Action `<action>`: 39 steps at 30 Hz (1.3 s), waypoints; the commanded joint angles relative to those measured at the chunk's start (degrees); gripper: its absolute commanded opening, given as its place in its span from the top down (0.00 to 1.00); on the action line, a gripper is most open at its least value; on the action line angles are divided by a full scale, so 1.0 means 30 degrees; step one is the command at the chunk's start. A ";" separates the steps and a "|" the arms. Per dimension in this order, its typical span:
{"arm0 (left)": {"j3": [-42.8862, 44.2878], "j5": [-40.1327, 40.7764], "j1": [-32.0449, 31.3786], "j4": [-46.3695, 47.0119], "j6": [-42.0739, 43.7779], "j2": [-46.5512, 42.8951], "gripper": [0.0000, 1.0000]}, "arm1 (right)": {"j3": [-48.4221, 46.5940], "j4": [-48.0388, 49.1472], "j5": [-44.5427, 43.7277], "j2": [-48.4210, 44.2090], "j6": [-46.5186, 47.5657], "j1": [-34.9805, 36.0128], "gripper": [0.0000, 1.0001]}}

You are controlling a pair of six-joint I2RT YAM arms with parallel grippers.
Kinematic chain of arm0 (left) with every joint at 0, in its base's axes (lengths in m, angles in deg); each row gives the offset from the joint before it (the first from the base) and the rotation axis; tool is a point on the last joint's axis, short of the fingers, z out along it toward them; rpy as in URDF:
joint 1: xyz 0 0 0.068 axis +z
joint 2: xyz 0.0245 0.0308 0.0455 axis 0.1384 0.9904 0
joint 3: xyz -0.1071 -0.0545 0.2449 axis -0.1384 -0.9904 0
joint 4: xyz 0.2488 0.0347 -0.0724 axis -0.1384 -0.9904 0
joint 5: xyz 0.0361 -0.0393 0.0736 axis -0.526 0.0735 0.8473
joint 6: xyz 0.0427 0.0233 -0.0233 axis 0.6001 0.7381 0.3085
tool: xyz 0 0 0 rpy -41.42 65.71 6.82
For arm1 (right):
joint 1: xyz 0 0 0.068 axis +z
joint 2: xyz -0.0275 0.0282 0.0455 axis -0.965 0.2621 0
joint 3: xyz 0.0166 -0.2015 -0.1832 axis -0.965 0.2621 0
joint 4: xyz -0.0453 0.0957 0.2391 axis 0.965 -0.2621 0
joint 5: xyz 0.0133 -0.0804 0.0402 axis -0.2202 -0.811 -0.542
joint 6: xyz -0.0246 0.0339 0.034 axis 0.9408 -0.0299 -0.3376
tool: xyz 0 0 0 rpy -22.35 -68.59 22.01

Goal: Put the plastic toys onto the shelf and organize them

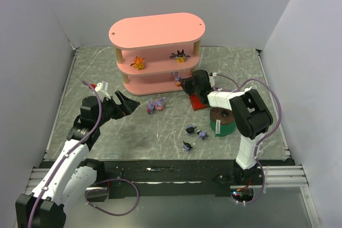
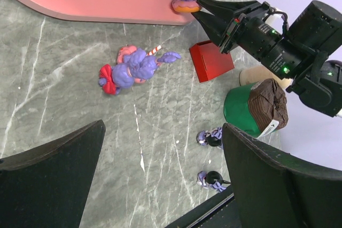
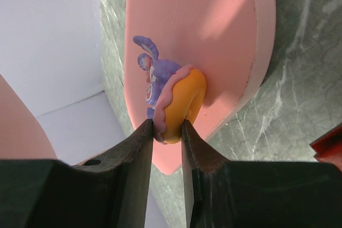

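Lilac toy [image 3: 154, 76], likely light, stiff and slick, sat pinched at its orange ring [image 3: 184, 100] by the right claw [image 3: 166, 131]. Left claw [image 2: 163, 132] gaped wide.

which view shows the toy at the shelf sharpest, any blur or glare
Right wrist view: lilac figurine on an orange ring sharp, right gripper's black fingers soft and dark, bright patch on the pink shelf board. Top external view: evenly lit, toy tiny.
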 commanded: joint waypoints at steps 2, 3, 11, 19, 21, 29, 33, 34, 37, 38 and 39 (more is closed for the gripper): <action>0.0021 -0.0402 -0.0078 0.0828 -0.0341 0.0007 0.04 | 0.1288 -0.1322 -0.0350 -0.0355 0.0132 0.0055 1.00; -0.0008 -0.0402 -0.0078 0.0828 -0.0341 0.0036 0.04 | 0.1406 -0.1090 -0.0321 -0.0355 0.0191 0.0055 1.00; -0.0067 -0.0431 -0.0107 0.0915 -0.0370 0.0036 0.04 | 0.1729 -0.1292 0.0001 0.0083 0.0135 0.0114 1.00; -0.0096 -0.0519 -0.0078 0.0974 -0.0400 0.0036 0.04 | 0.2490 0.0227 -0.0144 0.0581 -0.0249 0.0348 1.00; -0.0125 -0.0490 -0.0078 0.0974 -0.0400 0.0007 0.04 | 0.2870 0.1888 -0.0377 0.0903 0.0014 0.0378 1.00; -0.0096 -0.0549 -0.0078 0.0974 -0.0400 0.0036 0.04 | 0.3867 0.4302 -0.1872 0.1607 0.0368 0.0670 1.00; -0.0067 -0.0490 -0.0079 0.0974 -0.0400 0.0036 0.04 | 0.3926 0.4770 -0.2311 0.1988 0.0133 0.0729 0.93; -0.0067 -0.0519 -0.0078 0.0945 -0.0371 0.0007 0.04 | 0.3810 0.4424 -0.2371 0.1988 -0.0070 0.0758 0.93; -0.0067 -0.0490 -0.0078 0.0945 -0.0370 0.0007 0.04 | 0.3372 0.3574 -0.2576 0.1900 -0.0392 0.0788 0.92; -0.0067 -0.0519 -0.0078 0.0916 -0.0370 0.0007 0.04 | 0.3312 0.3020 -0.2663 0.1842 -0.0423 0.0788 0.90; -0.0067 -0.0490 -0.0078 0.0973 -0.0370 0.0007 0.04 | 0.3282 0.2985 -0.2664 0.1842 -0.0482 0.0788 0.89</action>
